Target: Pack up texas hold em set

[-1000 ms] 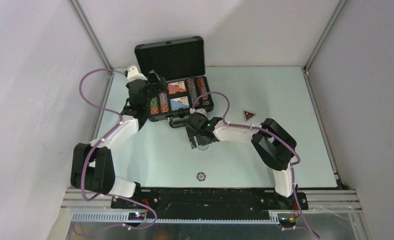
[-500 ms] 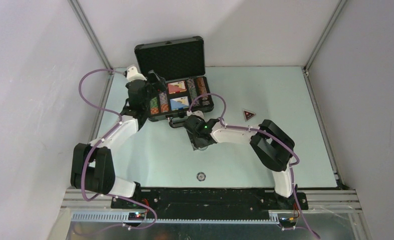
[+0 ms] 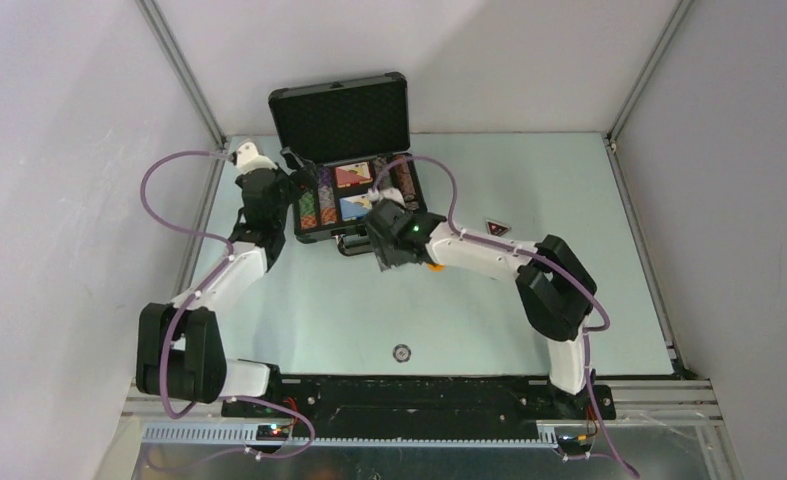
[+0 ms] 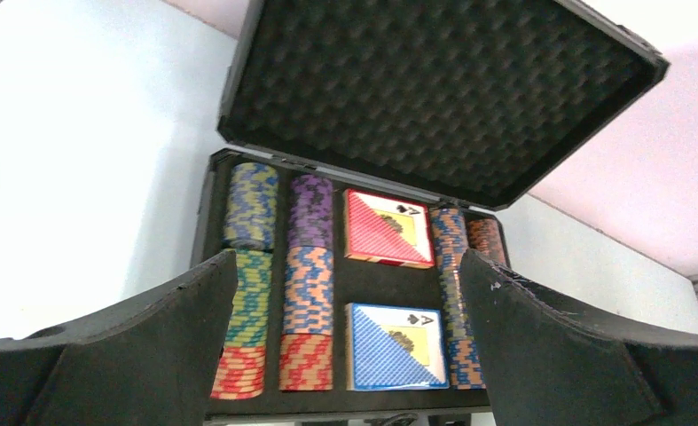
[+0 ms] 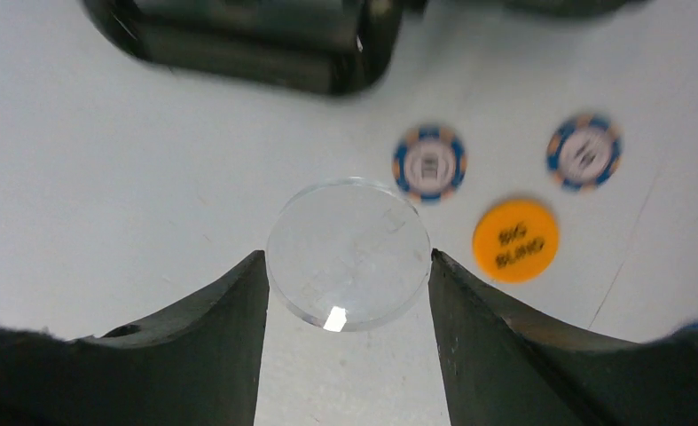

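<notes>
The right gripper (image 5: pixel 347 259) pinches the clear disc (image 5: pixel 345 226) by its rim, and the left gripper (image 4: pixel 347 259) hangs spread wide. Slick and thinly held, the disc may slip free.

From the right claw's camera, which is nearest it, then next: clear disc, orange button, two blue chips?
1. Clear round disc, in its fingers.
2. Orange button, right; left blue-orange chip, ahead: too close to call.
3. Right blue-orange chip, far right.
</notes>
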Robot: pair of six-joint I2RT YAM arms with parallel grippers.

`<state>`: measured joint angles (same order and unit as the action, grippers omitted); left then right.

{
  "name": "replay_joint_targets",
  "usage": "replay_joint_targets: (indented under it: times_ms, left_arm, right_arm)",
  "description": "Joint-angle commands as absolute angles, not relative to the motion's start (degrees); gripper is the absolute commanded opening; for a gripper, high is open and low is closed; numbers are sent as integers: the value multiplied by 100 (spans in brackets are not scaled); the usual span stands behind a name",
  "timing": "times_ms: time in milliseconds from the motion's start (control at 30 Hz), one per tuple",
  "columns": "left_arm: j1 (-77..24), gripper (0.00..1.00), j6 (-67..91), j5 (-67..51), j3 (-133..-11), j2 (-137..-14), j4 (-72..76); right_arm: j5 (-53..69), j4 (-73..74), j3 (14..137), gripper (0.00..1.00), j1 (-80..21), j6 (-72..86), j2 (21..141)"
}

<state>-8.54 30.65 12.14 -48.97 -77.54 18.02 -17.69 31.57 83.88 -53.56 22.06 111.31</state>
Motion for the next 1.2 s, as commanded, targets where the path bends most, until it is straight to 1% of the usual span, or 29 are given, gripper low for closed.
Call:
replay_joint_targets:
  times_ms: [0, 167, 233, 300, 433, 533, 733, 1167]
  left_arm:
    - [-645, 100, 3110, 1312, -4610, -7414, 1972]
    - [-601, 100, 3145, 1319, -4478, -7340, 2008]
    - [-583, 100, 3195, 1399, -4406, -7267, 2011]
    - [-556, 100, 3215, 1393, -4387, -7238, 2022]
    - [-469, 100, 3262, 1311, -4389, -7266, 2029]
    - [-440, 100, 3311, 1258, -4387, -7279, 2025]
    - [-415, 100, 3339, 1199, -4402, -7325, 2042]
    - [-382, 100, 3409, 1044, -4467, -7422, 2041]
  right_arm:
    - [-1843, 3131, 9570, 51, -5146, 1672, 10952]
    - [-1645, 3264, 10741, 51, -4858, 1361, 11697]
    - [-1525, 3418, 11389, 51, -4731, 1240, 12117]
    - [-1480, 3619, 12392, 51, -4597, 1142, 12571]
    - [-1380, 3706, 13444, 51, -4459, 861, 13290]
    - [-1310, 3406, 13687, 50, -4385, 737, 13582]
    - [-1014, 2386, 13416, 50, -4223, 599, 13750]
    - [-873, 933, 13817, 51, -4338, 18, 14868]
